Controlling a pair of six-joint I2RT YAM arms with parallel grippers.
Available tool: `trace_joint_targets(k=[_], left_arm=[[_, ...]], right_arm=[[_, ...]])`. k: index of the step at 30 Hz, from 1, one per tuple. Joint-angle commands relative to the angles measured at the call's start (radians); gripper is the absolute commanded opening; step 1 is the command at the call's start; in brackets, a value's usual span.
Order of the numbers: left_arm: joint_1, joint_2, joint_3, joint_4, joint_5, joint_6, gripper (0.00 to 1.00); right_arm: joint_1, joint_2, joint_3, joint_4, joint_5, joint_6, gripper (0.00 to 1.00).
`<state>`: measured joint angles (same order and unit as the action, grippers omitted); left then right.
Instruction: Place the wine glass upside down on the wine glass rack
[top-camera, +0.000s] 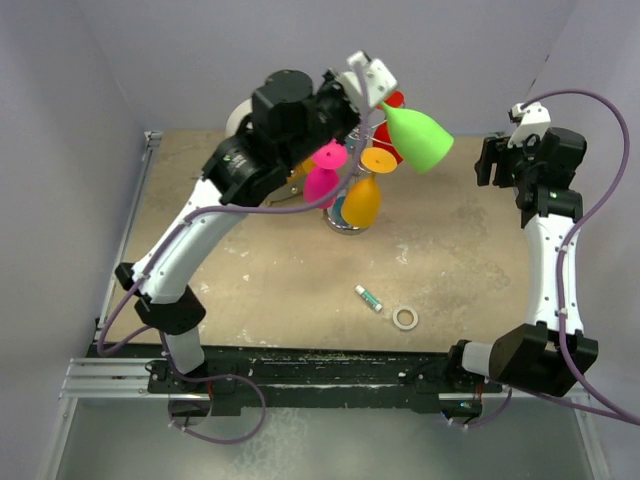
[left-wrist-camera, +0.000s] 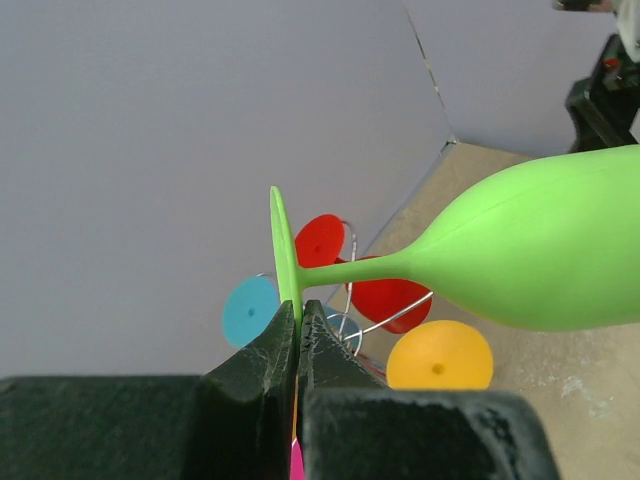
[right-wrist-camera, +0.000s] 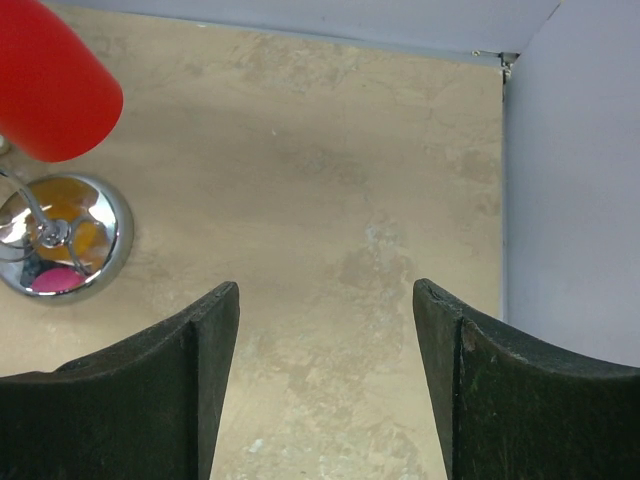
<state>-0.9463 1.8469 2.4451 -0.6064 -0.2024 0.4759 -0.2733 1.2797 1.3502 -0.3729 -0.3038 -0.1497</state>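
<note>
My left gripper (left-wrist-camera: 298, 312) is shut on the thin foot disc of a green wine glass (left-wrist-camera: 540, 250). It holds the glass on its side above the wine glass rack (top-camera: 352, 180), with the bowl (top-camera: 418, 137) pointing right. The rack's silver wire arms (left-wrist-camera: 397, 315) show just behind the stem. Pink (top-camera: 321, 182), orange (top-camera: 361, 200) and red (top-camera: 391, 132) glasses hang upside down on the rack. A blue foot disc (left-wrist-camera: 249, 311) also shows there. My right gripper (right-wrist-camera: 325, 290) is open and empty over bare table, right of the rack's chrome base (right-wrist-camera: 66, 236).
A small white and green tube (top-camera: 369, 297) and a tape roll (top-camera: 405, 318) lie on the table near the front. Grey walls close in the back and both sides. The right arm (top-camera: 548, 230) stands upright at the right edge.
</note>
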Motion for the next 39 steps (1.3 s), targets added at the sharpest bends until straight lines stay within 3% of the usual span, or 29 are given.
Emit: trace_joint_targets(k=[1, 9, 22, 39], left_arm=[[-0.071, 0.064, 0.048, 0.078, -0.091, 0.215, 0.0], [-0.103, 0.177, 0.035, 0.227, -0.1, 0.477, 0.0], [-0.111, 0.33, 0.023, 0.447, -0.088, 0.742, 0.0], [-0.049, 0.386, 0.022, 0.424, -0.138, 0.736, 0.0]], right_arm=[[-0.029, -0.031, -0.014, 0.089, -0.027, 0.027, 0.73], [-0.073, -0.06, -0.049, 0.125, -0.033, 0.046, 0.73], [-0.091, -0.072, -0.061, 0.132, -0.047, 0.033, 0.74], [-0.093, -0.072, -0.07, 0.128, -0.083, 0.027, 0.73]])
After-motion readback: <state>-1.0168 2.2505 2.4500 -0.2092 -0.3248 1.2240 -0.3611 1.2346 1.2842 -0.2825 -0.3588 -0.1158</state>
